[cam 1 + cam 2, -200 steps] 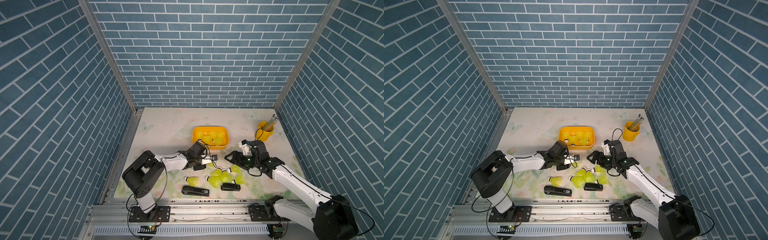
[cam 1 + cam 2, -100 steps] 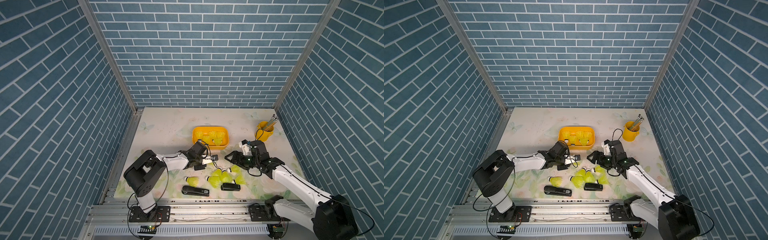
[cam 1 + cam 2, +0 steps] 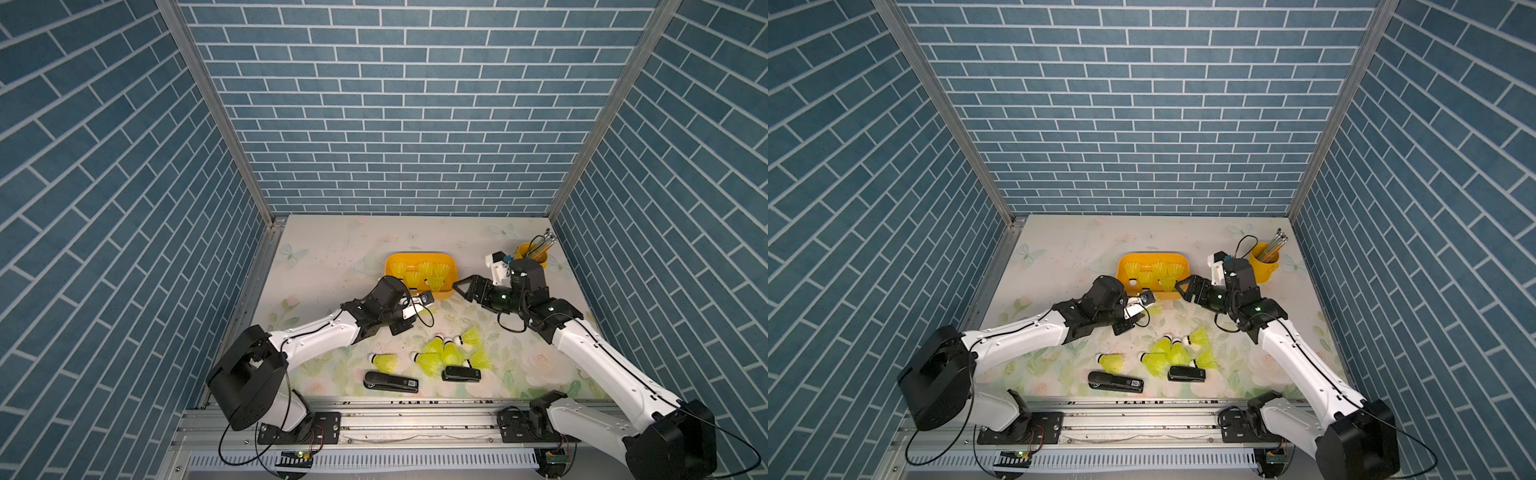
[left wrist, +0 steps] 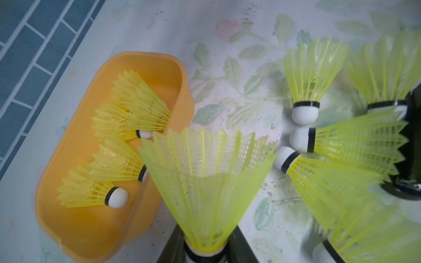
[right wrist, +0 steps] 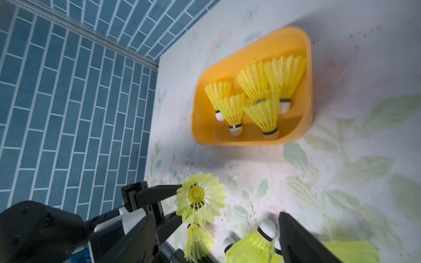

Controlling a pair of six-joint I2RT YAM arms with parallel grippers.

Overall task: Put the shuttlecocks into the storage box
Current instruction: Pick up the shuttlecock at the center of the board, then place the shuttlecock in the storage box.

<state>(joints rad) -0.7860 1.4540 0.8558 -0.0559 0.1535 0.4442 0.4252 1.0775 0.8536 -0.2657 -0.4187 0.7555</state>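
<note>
The yellow-orange storage box (image 3: 415,254) (image 3: 1150,254) holds several neon shuttlecocks (image 3: 419,272) (image 3: 1154,272) lying side by side. My left gripper (image 3: 417,311) (image 3: 1142,311) is just in front of the box, shut on one shuttlecock (image 4: 205,193) (image 5: 198,195) at its black-banded base, skirt pointing away. In the left wrist view the box (image 4: 91,227) lies beside this skirt. My right gripper (image 3: 457,286) (image 3: 1179,286) hangs open and empty at the box's near right corner. Several more shuttlecocks (image 3: 444,353) (image 3: 1171,353) lie clustered on the mat, and one (image 3: 384,361) lies apart.
Two black staplers (image 3: 390,381) (image 3: 461,374) lie near the front edge, the smaller one touching the cluster. A yellow cup with pencils (image 3: 532,253) stands at the back right behind the right arm. Brick-patterned walls enclose three sides.
My left gripper has closed on a shuttlecock and risen with it. The right arm has also risen with its jaws open.
</note>
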